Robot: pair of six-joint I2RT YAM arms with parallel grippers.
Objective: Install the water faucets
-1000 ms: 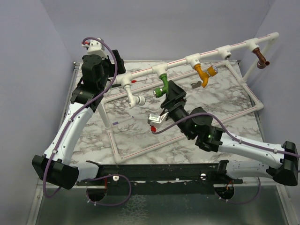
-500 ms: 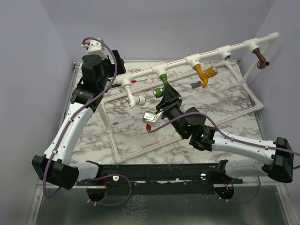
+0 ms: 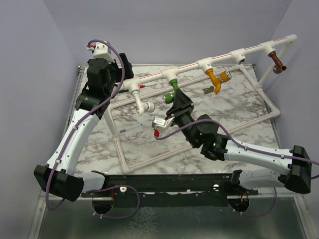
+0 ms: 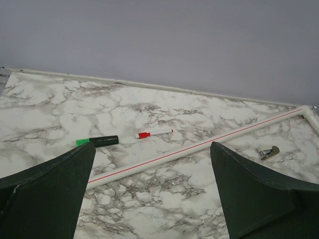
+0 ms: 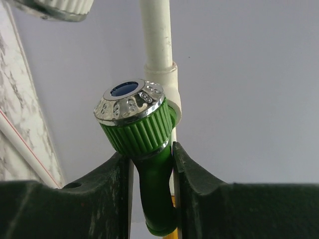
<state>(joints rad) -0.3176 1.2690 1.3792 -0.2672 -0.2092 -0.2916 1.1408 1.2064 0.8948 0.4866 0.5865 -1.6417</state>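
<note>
Right gripper (image 5: 149,162): pinches green faucet (image 5: 153,189) by its neck, under the ribbed collar (image 5: 135,133).
Left gripper (image 4: 152,147): spread, empty.
Handling: probably light, rigid plastic; the smooth neck may slip.

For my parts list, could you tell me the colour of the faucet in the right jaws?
Green faucet, silver end; right wrist view shows it best.

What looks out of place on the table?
A small grey metal piece lies loose on the marble table, apart from the white pipe frame. A green-capped marker pen and a red-capped marker pen also lie there. Nothing looks spilled or broken.
</note>
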